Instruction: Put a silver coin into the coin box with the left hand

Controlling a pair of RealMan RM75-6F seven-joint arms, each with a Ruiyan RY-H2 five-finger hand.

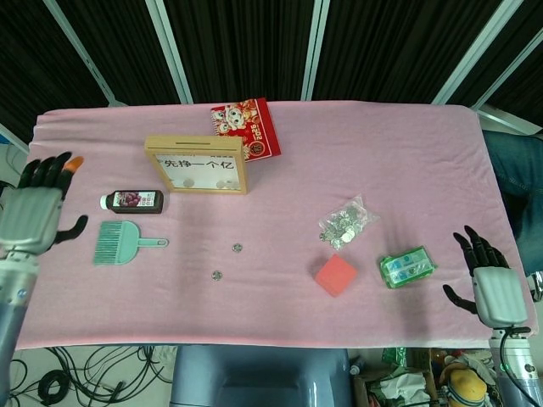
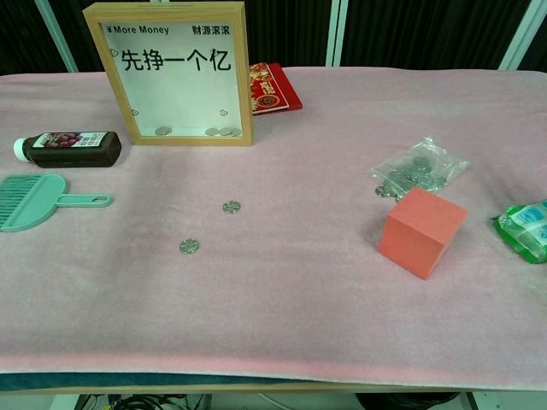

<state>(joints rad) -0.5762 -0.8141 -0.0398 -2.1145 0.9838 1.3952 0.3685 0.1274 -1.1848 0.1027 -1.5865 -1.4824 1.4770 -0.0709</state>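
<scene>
The wooden-framed coin box [image 1: 198, 164] [image 2: 179, 73] stands upright at the back left, with a few coins lying at its bottom. Two silver coins lie loose on the pink cloth: one [image 1: 237, 248] [image 2: 231, 207] nearer the box, the other [image 1: 217, 275] [image 2: 189, 246] closer to the front. My left hand [image 1: 38, 209] is far out at the left edge of the table, open and holding nothing, well apart from box and coins. My right hand [image 1: 490, 284] hangs open off the front right corner. Neither hand shows in the chest view.
A dark bottle [image 1: 131, 200] [image 2: 68, 148] lies left of the box, with a green brush [image 1: 123, 242] [image 2: 38, 202] in front of it. A red booklet [image 1: 246, 129] lies behind the box. A bag of coins [image 1: 346, 222], a red cube [image 1: 335, 275] and a green packet [image 1: 407, 266] sit on the right.
</scene>
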